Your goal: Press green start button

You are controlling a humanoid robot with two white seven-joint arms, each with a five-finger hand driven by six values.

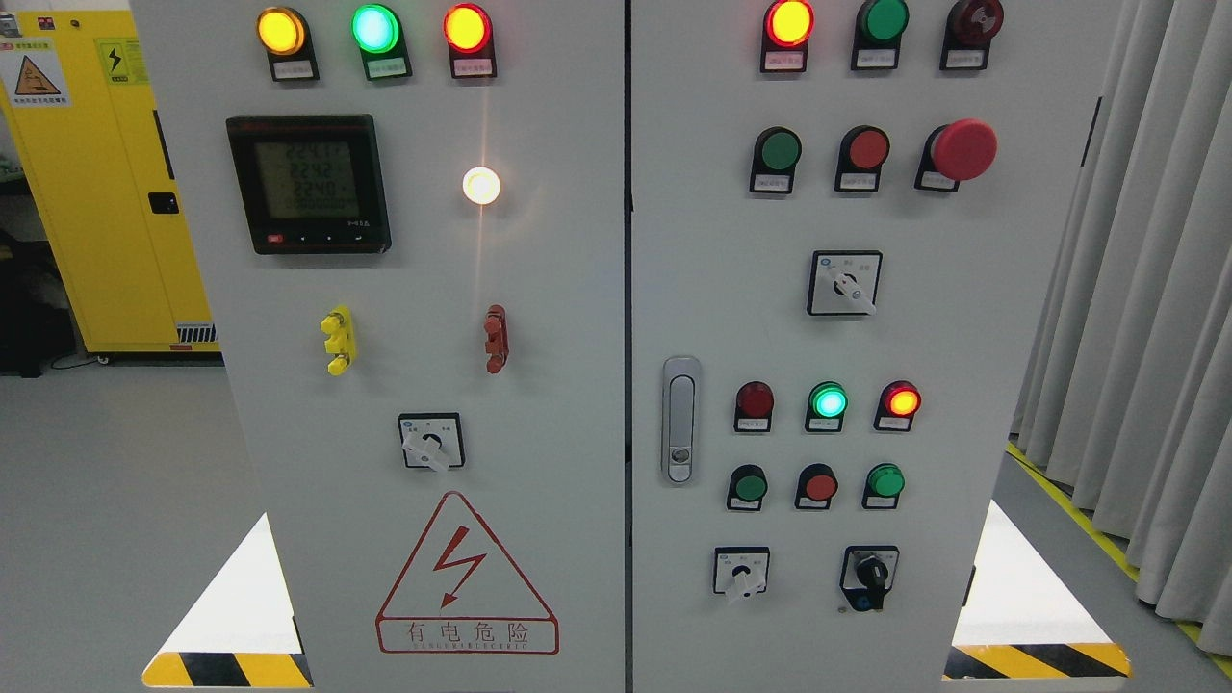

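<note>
I see no robot hand in the head view, so I cannot tell either one's state. Three green push buttons show on the right door of the cabinet (962, 318): one (778, 150) beside the red button (866, 148) and mushroom stop (962, 149), two lower ones (748, 486) (885, 480) flanking another red button (819, 486). I cannot tell which is start; the labels are too small.

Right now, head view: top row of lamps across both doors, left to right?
Yellow lamp → lit green lamp → red-orange lamp → lit red lamp → dark green lamp → dark red lamp. No robot hand in view.
</note>
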